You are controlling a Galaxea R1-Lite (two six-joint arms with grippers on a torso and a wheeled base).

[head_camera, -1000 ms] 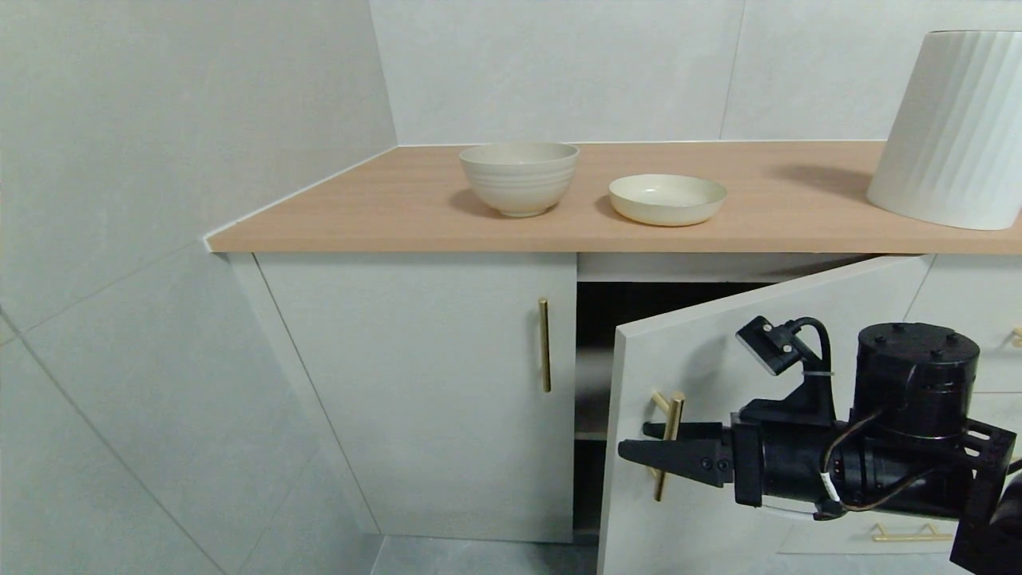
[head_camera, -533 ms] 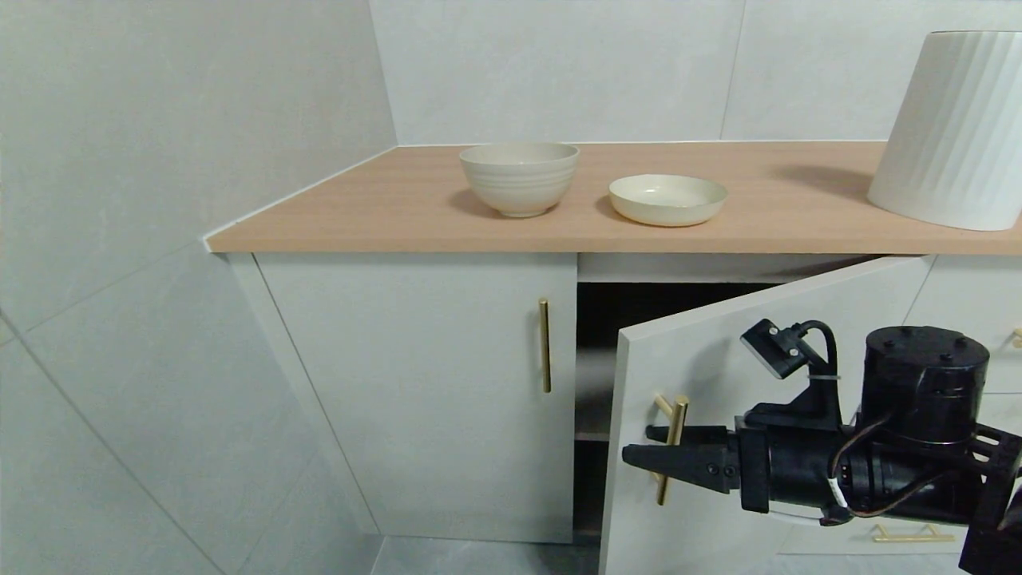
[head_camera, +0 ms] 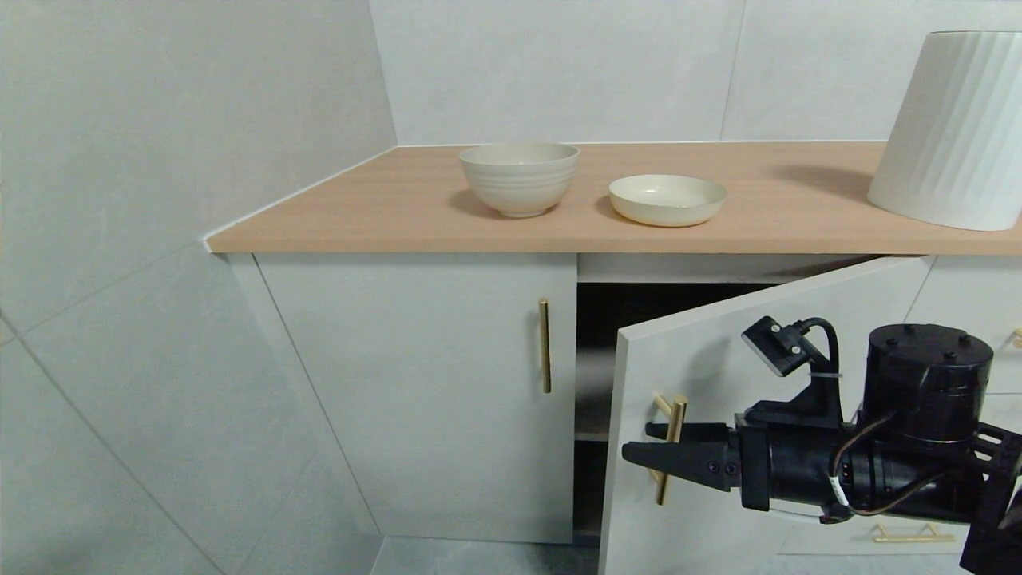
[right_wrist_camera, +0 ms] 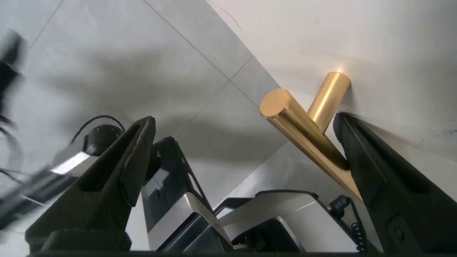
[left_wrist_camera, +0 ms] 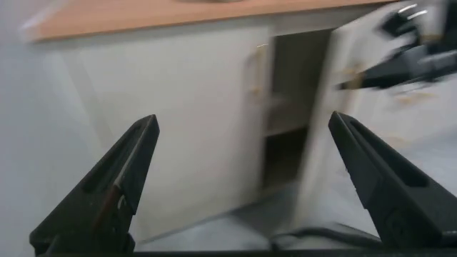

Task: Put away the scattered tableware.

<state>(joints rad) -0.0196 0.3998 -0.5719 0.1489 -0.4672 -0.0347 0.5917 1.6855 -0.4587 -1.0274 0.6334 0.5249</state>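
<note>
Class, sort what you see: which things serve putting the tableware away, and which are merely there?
Job: bowl, shallow dish, open cabinet door, its brass handle, right pincer.
Merely there: white ribbed container, closed cabinet door.

Logging site as domestic kitchen, my read from head view. Evidence:
- wood-look countertop [head_camera: 383,212] running 9 to 3 o'clock
- pale large-format wall tile [head_camera: 559,72] behind it and on side wall at 9
- pale base cabinet door [head_camera: 415,383] under counter, vertical brass bar handle [head_camera: 544,345]
- second door [head_camera: 703,511] at 5 o'clock ajar, shelf [head_camera: 592,415] inside
- tableware on counter at 12: bowl [head_camera: 519,177], shallow dish [head_camera: 667,198] just beside it
- white ribbed vessel [head_camera: 954,128] at 2
- grey floor tile [head_camera: 479,559] at 6
</note>
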